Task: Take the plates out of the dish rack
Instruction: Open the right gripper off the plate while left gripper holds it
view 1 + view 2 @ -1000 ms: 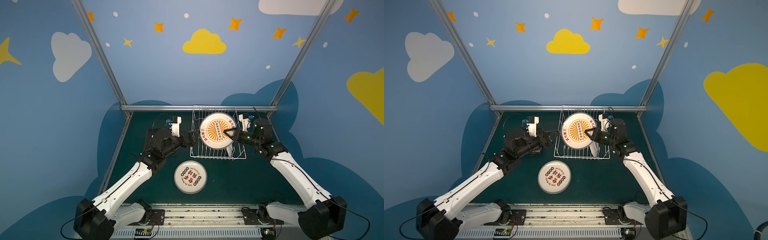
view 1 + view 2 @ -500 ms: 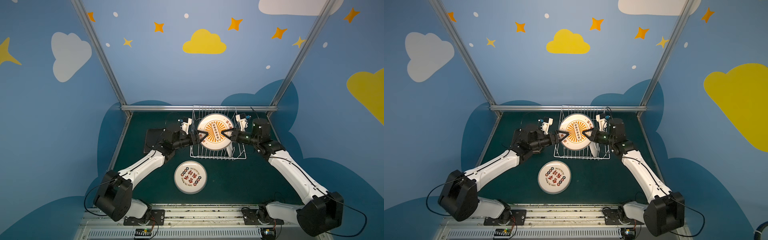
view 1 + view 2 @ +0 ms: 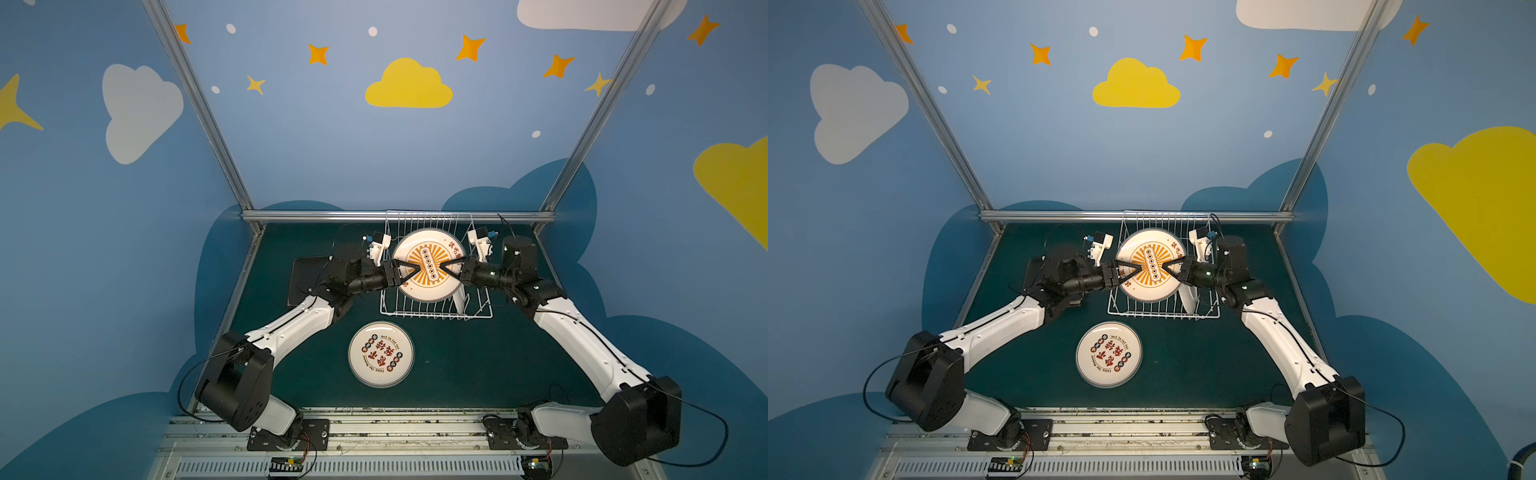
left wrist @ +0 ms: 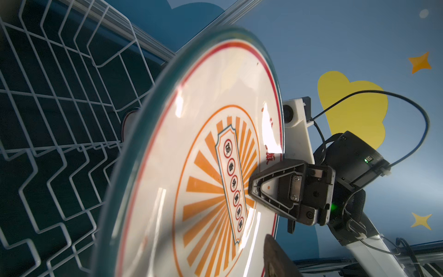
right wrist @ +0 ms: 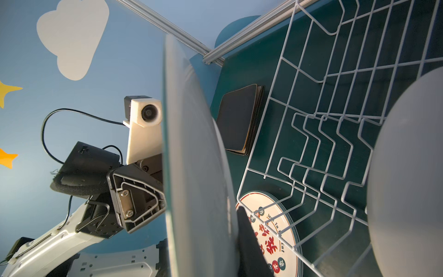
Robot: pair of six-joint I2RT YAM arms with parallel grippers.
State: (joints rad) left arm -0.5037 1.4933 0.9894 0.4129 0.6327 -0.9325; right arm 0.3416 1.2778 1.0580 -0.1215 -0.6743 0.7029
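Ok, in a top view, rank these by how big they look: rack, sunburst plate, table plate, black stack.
1. Rack.
2-3. Sunburst plate and table plate: they look alike; the sunburst one is raised nearer the camera, so I won't rank them.
4. Black stack, partly hidden.

Sunburst plate, far centre: central banner with six Chinese characters, each in a red ring, too blurred to identify. More red characters at right rim, partly covered.

Flat plate, near centre: large red Chinese characters in the middle, flanked by small round one-character badges. Black Latin lettering along rim, "Just" legible at its start, remainder too small to read.
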